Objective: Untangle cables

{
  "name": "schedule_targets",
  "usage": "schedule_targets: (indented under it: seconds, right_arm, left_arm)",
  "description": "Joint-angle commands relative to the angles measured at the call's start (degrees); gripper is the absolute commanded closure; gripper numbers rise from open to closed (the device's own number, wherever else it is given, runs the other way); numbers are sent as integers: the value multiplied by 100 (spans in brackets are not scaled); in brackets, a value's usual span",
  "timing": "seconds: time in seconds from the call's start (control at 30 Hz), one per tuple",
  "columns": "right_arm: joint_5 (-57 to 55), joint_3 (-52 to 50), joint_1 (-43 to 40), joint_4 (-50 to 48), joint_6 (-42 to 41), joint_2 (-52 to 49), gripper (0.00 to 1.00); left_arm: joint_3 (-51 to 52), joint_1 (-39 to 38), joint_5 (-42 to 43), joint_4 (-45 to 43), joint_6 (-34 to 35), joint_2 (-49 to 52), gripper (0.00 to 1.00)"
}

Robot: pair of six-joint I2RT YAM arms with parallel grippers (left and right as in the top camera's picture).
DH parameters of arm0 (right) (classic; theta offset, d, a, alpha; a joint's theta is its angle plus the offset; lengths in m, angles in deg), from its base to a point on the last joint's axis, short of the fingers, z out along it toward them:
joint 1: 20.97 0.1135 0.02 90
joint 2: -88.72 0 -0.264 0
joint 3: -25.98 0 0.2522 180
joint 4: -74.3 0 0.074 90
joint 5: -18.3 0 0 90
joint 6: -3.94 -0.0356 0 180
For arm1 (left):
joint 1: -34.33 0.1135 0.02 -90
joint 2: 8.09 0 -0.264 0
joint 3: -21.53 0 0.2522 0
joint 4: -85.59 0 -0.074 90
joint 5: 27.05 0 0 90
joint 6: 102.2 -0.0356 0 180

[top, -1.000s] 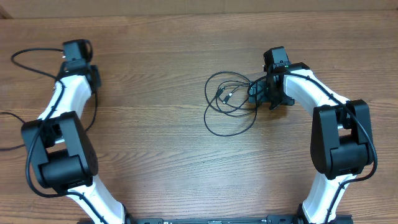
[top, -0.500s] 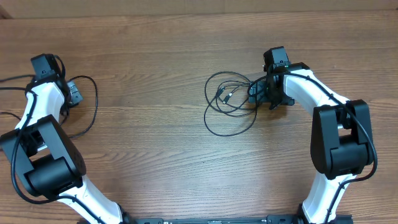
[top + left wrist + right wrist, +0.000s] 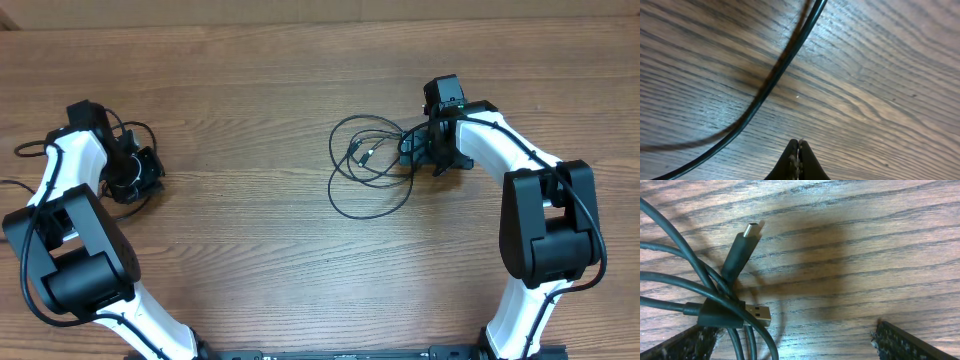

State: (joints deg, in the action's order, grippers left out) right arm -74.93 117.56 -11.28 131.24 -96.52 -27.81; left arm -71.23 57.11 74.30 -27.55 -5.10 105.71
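Right gripper [image 3: 797,332] stands wide apart with loose cables between its jaws, its two dark, rough-faced fingers [image 3: 912,341] showing only at the lower corners of the wrist view. In and just ahead of the gap, off toward one finger, lie the thin black cables [image 3: 700,282], crossing over one another on the brown wood-grain table [image 3: 880,255]; a flat silver USB-A plug [image 3: 757,314] points across the gap, and a slim rounded USB-C plug [image 3: 751,230] lies farther ahead, tilted away. From overhead this tangle forms loose overlapping loops spreading from the gripper's tips toward the middle of the table, plug ends gathered inside the loops. Left gripper [image 3: 799,152] is pressed fully closed, fingertips meeting, and nothing shows between them. Ahead of its tips a lone black cord [image 3: 777,75] sweeps in a curve across the wood, apart from the fingers. That gripper sits well apart from the tangle, off on the far side from the right gripper
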Motion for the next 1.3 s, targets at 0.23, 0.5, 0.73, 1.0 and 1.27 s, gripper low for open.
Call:
schedule_targets:
  seconds: [0.23, 0.5, 0.73, 1.0, 1.27]
  right_arm:
    - [98, -94, -2, -11, -22, -146, 0]
    - [98, -94, -2, -11, -22, -146, 0]
    - [98, -94, -2, -11, -22, -146, 0]
    - [98, -94, -2, -11, -22, -146, 0]
    - [98, -94, -2, -11, -22, -146, 0]
  left_arm:
    - [789, -83, -863, -595, -114, 20, 96]
    - [1259, -68, -1047, -2055, -131, 20, 96]
    - [1427, -68, -1047, -3261, -131, 22, 96]
    - [1718, -63, -1078, -4308, -319, 142, 96]
    - [1469, -136, -15, -4360, -304, 162, 96]
